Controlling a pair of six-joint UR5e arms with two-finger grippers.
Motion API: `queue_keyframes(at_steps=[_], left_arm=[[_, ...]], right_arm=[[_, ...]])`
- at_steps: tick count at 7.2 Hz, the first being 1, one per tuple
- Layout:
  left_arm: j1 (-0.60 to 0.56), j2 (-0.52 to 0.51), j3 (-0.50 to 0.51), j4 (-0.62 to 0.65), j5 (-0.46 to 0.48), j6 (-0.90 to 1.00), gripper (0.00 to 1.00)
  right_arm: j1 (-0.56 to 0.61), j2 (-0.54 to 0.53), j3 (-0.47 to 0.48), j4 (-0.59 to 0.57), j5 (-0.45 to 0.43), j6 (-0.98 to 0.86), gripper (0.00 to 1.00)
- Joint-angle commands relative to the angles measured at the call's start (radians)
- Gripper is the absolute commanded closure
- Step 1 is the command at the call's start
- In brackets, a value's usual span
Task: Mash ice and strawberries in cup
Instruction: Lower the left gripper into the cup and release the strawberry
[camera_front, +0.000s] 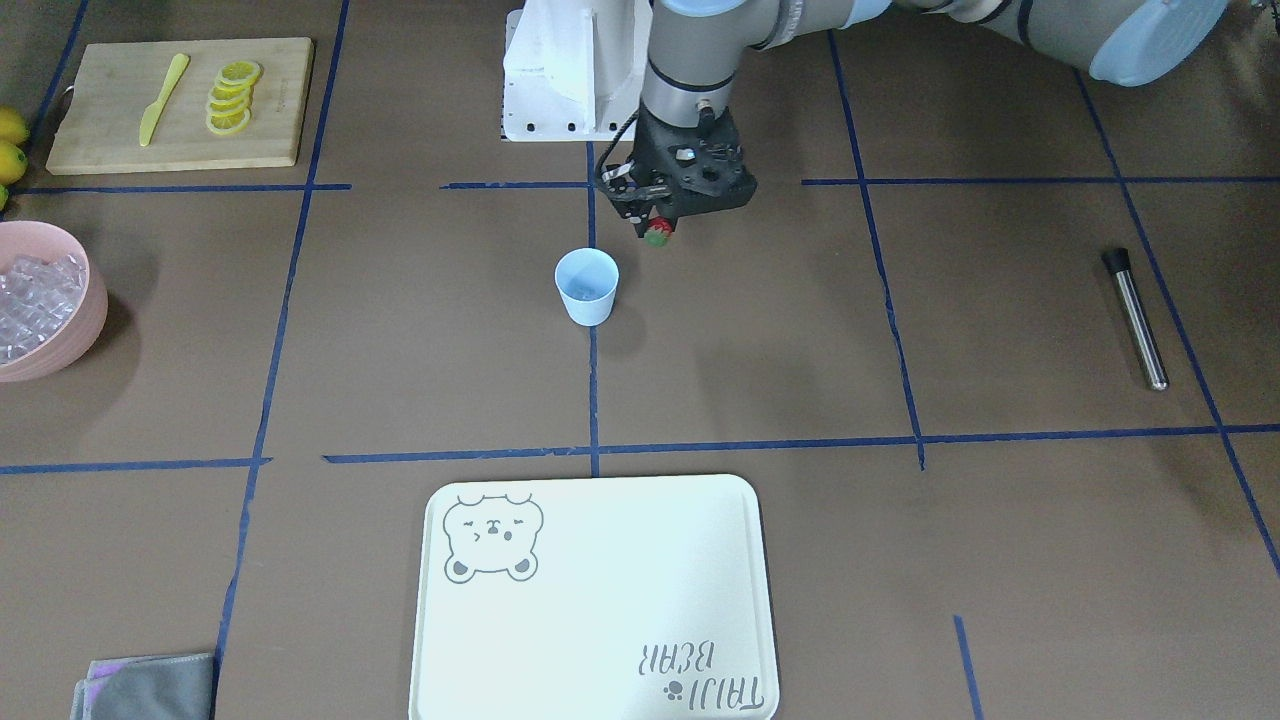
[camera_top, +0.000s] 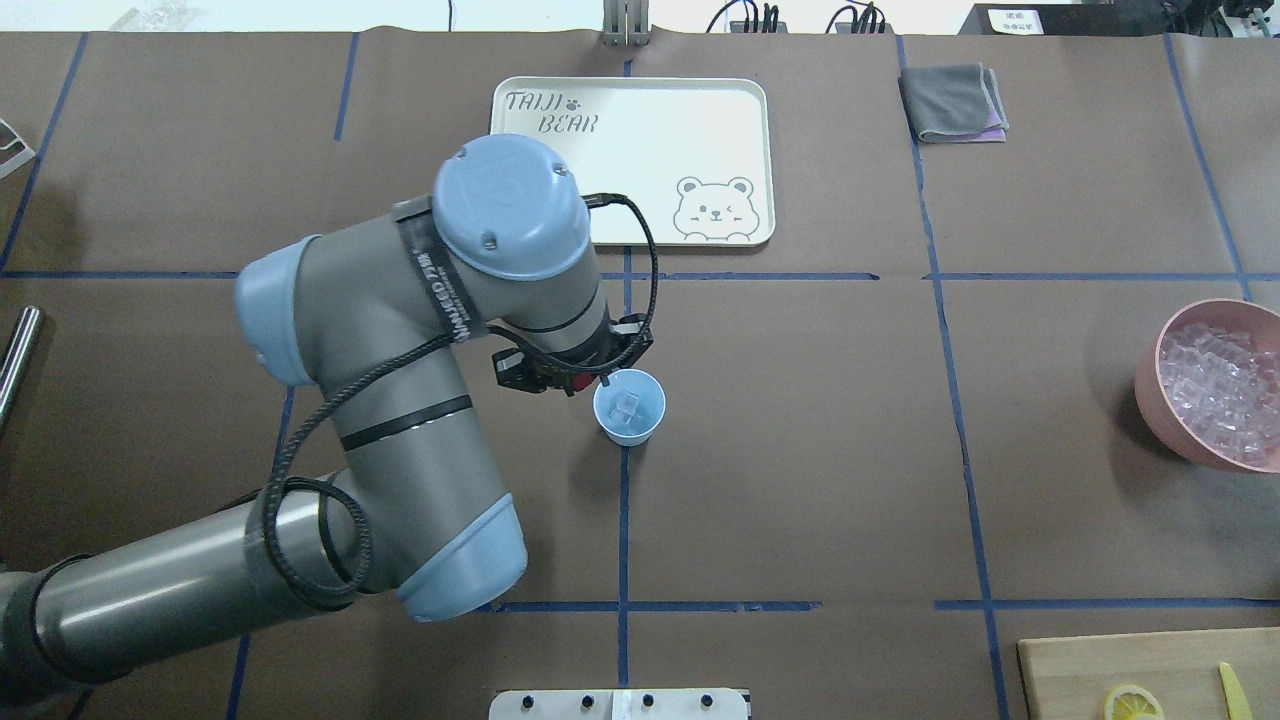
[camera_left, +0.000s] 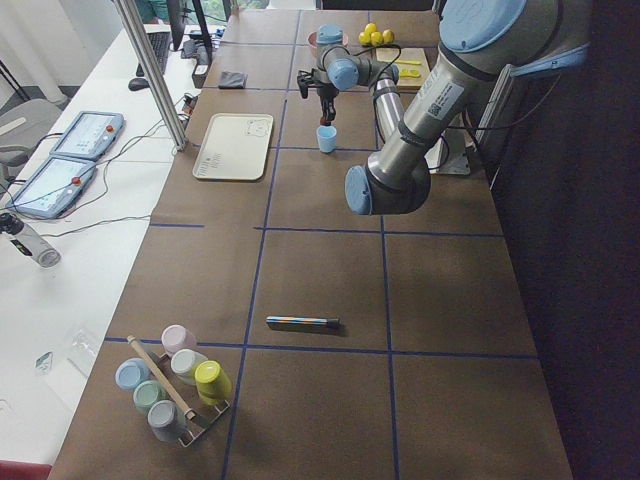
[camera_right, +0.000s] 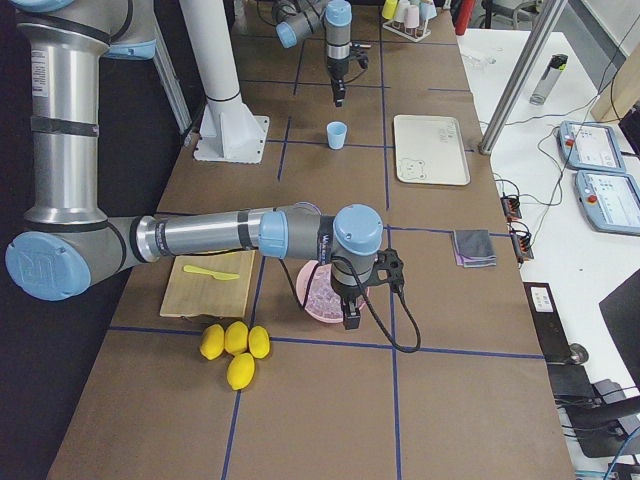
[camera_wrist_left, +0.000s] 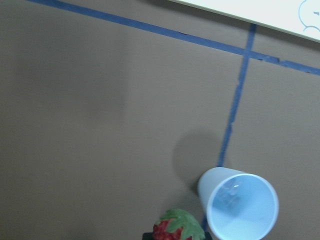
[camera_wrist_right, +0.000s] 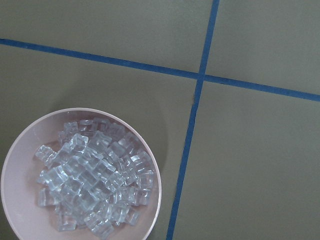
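The light-blue cup (camera_front: 587, 286) stands upright on the table's centre line, with ice (camera_top: 626, 404) showing inside it. My left gripper (camera_front: 655, 230) hangs just beside the cup on its left side, shut on a red strawberry (camera_front: 657, 237) with its green top. In the left wrist view the strawberry (camera_wrist_left: 175, 227) sits at the bottom edge, next to the cup (camera_wrist_left: 239, 209) and apart from it. My right gripper (camera_right: 350, 315) is at the pink bowl (camera_right: 312, 292); I cannot tell whether it is open or shut. The bowl holds more ice (camera_wrist_right: 90, 180).
The pink bowl (camera_top: 1150, 385) stands at the table's right side. A pale bear tray (camera_front: 600, 640) lies beyond the cup. A metal muddler (camera_front: 1135, 318) lies on my left. A cutting board (camera_front: 270, 110) carries lemon slices (camera_front: 231, 97) and a yellow knife (camera_front: 162, 98).
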Motion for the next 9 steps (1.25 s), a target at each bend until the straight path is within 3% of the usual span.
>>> queue_keyframes(at_steps=[1, 2, 3, 5, 6, 9], left_arm=[[0.030, -0.057, 0.099, -0.027, 0.021, -0.017, 1.00], [0.030, -0.055, 0.107, -0.029, 0.021, -0.013, 1.00], [0.030, -0.058, 0.106, -0.031, 0.021, -0.015, 0.90], [0.030, -0.061, 0.104, -0.029, 0.021, -0.009, 0.11], [0.030, -0.063, 0.104, -0.029, 0.021, -0.006, 0.01], [0.021, -0.008, 0.026, 0.009, 0.015, 0.119, 0.01]], right_arm=[[0.000, 0.002, 0.000, 0.000, 0.000, 0.000, 0.00], [0.000, 0.000, 0.000, 0.000, 0.000, 0.000, 0.00], [0.000, -0.001, 0.000, 0.000, 0.000, 0.000, 0.01], [0.000, -0.001, -0.002, 0.000, 0.000, 0.000, 0.00], [0.000, -0.003, 0.000, 0.000, 0.000, 0.000, 0.01], [0.020, -0.011, 0.004, 0.002, -0.006, -0.008, 0.01]])
